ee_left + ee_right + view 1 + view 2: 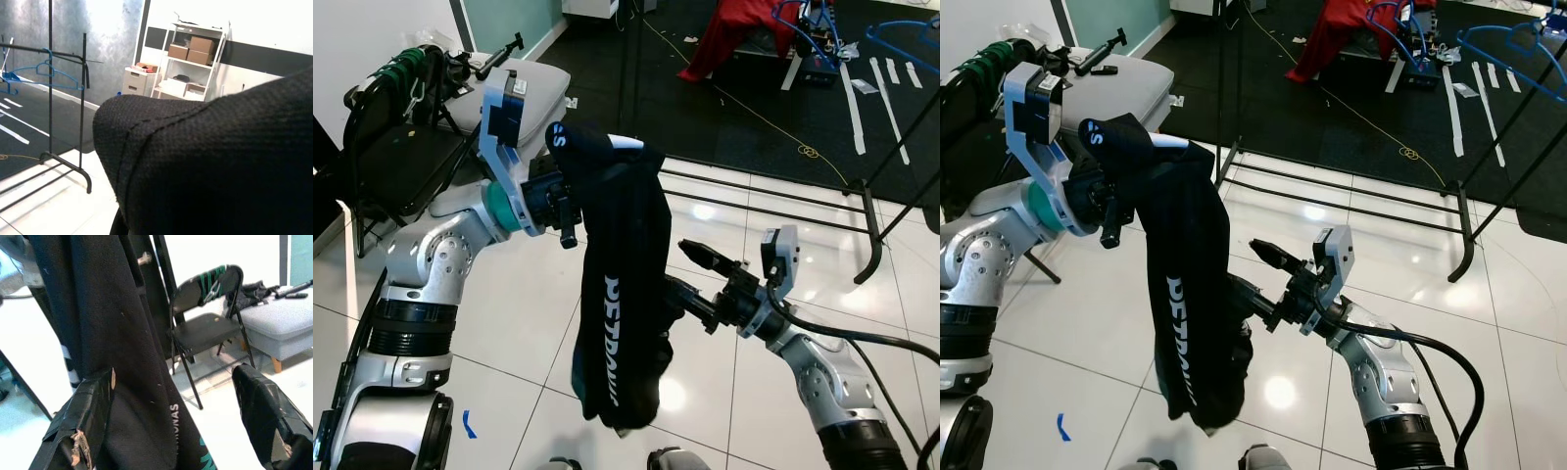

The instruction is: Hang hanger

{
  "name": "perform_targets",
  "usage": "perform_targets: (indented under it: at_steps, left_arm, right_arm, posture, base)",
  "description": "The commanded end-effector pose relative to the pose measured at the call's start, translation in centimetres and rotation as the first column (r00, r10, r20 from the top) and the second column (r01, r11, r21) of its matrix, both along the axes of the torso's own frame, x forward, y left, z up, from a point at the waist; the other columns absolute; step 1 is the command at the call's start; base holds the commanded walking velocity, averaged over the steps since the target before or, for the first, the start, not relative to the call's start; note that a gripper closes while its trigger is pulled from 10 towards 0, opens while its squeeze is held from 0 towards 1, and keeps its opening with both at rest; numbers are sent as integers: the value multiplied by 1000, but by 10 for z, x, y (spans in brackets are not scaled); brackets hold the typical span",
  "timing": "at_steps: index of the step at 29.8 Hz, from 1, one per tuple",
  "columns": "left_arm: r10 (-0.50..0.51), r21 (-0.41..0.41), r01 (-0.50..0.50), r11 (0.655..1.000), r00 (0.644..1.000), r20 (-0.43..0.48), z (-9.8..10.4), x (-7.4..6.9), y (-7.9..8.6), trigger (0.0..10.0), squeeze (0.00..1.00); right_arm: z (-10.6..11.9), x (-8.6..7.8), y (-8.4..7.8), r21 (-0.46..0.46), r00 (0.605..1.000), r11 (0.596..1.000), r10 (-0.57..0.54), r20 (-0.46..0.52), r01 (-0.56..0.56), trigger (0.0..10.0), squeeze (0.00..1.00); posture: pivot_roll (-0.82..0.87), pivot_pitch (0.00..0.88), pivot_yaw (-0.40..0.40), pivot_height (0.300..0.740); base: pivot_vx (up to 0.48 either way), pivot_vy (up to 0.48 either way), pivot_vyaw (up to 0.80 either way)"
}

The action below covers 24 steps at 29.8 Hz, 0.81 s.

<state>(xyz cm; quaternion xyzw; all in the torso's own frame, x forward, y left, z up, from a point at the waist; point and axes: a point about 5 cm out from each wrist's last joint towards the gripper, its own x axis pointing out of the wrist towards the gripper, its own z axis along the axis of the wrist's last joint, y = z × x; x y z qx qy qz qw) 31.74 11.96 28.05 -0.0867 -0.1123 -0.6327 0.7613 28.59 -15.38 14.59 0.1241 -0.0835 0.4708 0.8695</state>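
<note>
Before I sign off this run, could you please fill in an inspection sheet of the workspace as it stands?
Surface: glossy white tile floor; black mat beyond it.
Job's things: black garment with white lettering hangs from the left tool; its hanger is hidden. Black clothes rack stands ahead, blue hanger on its rail.
Clutter: red cloth on the mat; white tape strips.
Grippers: left tool raised, fingers hidden by fabric; right tool open, one finger against the garment's lower part.
Cables: black cable along the right arm; yellow cord on the mat.
Surroundings: folding chair, grey ottoman, white shelf with boxes.
</note>
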Motion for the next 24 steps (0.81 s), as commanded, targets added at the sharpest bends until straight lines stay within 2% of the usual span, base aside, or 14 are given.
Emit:
perform_targets:
  at_steps: [1, 3, 9, 13, 14, 15, 16, 18, 24]
  left_arm:
    - [-19, -4, 19, 1000, 1000, 19, 6, -2, 2, 0, 0]
    - [-23, -3, 23, 1000, 1000, 19, 6, -2, 1, 0, 0]
    - [-39, -12, 39, 999, 999, 24, 10, -1, -4, 0, 0]
    - [-43, -16, 43, 999, 999, 25, 11, 0, -5, 0, 0]
    - [-53, -18, 53, 998, 998, 26, 12, -1, -6, 0, 0]
    - [-63, -18, 63, 998, 998, 26, 12, -1, -7, 0, 0]
    - [-70, -18, 71, 997, 997, 25, 12, -2, -8, 0, 0]
    - [-84, -14, 85, 996, 996, 23, 11, -3, -9, 0, 0]
    - [-98, -10, 98, 995, 995, 19, 10, -4, -12, 0, 0]
  right_arm:
    - [2, -2, -3, 31, 1000, 1000, -4, -8, 5, 10000, 1000]
    - [3, -3, -4, 32, 1000, 999, -3, -9, 3, 10000, 1000]
    - [-17, -4, 2, -116, 1000, 993, 18, -19, -20, 10000, 1000]
    - [-19, -3, 4, -152, 1000, 988, 17, -12, -18, 10000, 1000]
    - [-22, -2, 5, -192, 1000, 981, 2, 7, -1, 10000, 945]
    - [-23, 1, 6, -217, 999, 976, -23, 25, 28, 10000, 780]
    - [-24, 3, 6, -236, 998, 970, -41, 42, 50, 10000, 20]
    - [-21, 9, 6, -251, 993, 963, -83, 86, 102, 10000, 0]
    - [-13, 15, 6, -248, 982, 956, -125, 140, 157, 10000, 0]
  posture:
    - [-61, 43, 46, 740]
    - [-61, 43, 46, 740]
    - [-58, 39, 44, 740]
    - [-58, 39, 44, 740]
    - [-59, 40, 44, 740]
    - [-60, 39, 44, 740]
    - [-60, 40, 44, 740]
    - [-59, 41, 44, 740]
    - [-60, 42, 43, 740]
  base:
    - [0, 0, 0]
    - [0, 0, 0]
    - [0, 0, 0]
    - [0, 0, 0]
    - [0, 0, 0]
    - [0, 0, 0]
    - [0, 0, 0]
    - [0, 0, 0]
    - [0, 0, 0]
